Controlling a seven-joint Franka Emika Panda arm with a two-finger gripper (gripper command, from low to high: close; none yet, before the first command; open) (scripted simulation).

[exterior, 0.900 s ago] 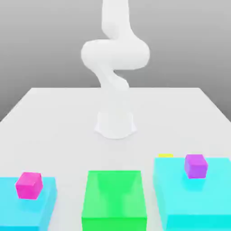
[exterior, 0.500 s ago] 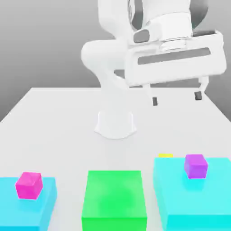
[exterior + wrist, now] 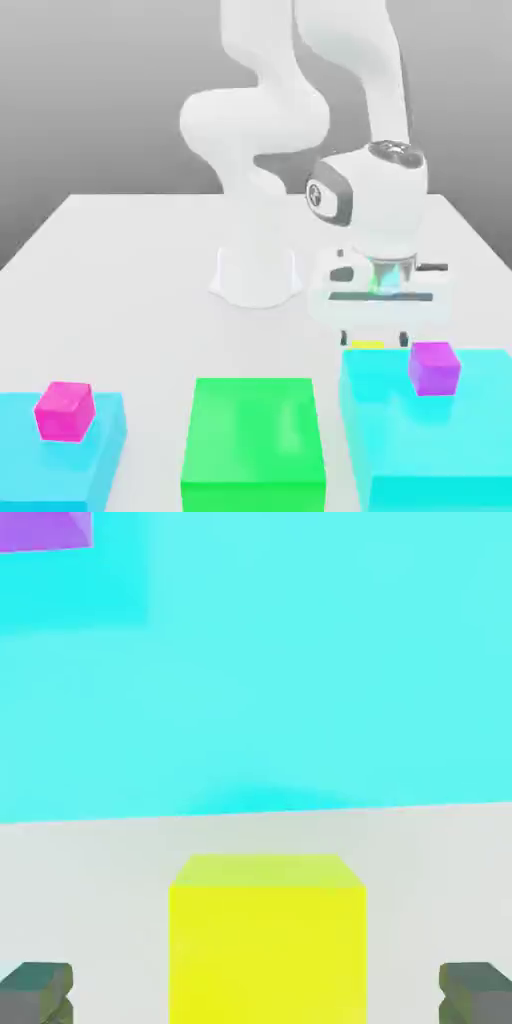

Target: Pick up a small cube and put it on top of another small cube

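Observation:
The small yellow cube (image 3: pixel 367 344) rests on the white table just behind the big cyan block (image 3: pixel 440 440) on the exterior view's right; only its top edge peeks over that block. My gripper (image 3: pixel 376 339) hangs low, pointing down, directly over this cube. In the hand view the yellow cube (image 3: pixel 265 937) sits between the two dark fingertips (image 3: pixel 37 992), with a gap on each side. The gripper (image 3: pixel 256 994) is open and holds nothing. A purple cube (image 3: pixel 434 367) stands on the cyan block (image 3: pixel 300 662).
A magenta cube (image 3: pixel 64 410) sits on a second cyan block (image 3: pixel 105 450) at the exterior view's left. A big green block (image 3: pixel 254 445) stands between the two cyan blocks. The arm's base (image 3: pixel 256 275) rises mid-table.
The hand came into view and dropped from high above the table to just over the yellow cube. The cubes and blocks have not moved.

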